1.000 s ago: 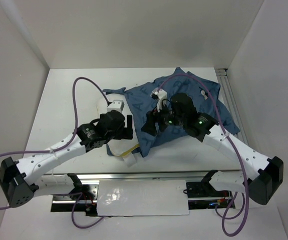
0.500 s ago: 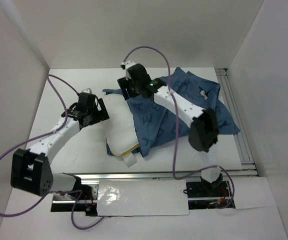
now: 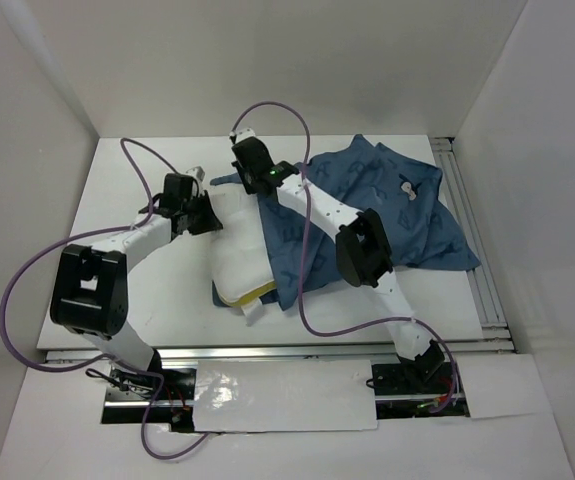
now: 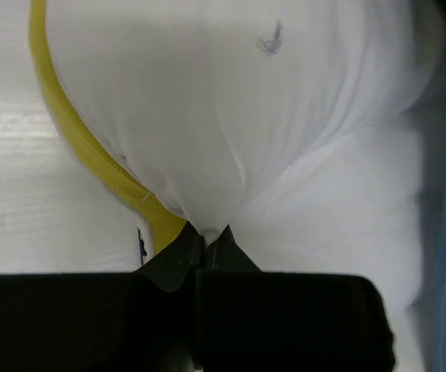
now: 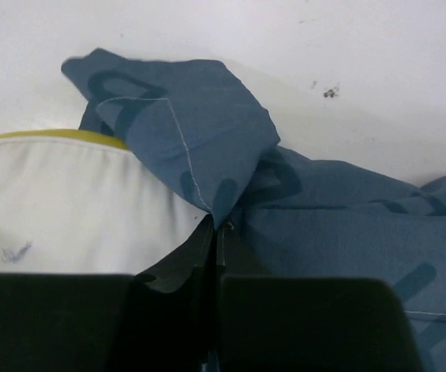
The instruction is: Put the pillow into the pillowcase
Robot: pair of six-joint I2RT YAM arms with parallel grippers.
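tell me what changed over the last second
Both arms swung from the near middle to the far end of the pillow. The left gripper shut on the pillow beside its yellow band; the right gripper shut on a corner of the pillowcase. Pillow and pillowcase lie about where they were.

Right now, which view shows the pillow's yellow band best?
Left wrist: the yellow band curves large and sharp down to the left gripper, shut on the pillow. Top external shows only a short stretch at the pillow's near edge; right wrist, a thin strip beside the pillowcase.
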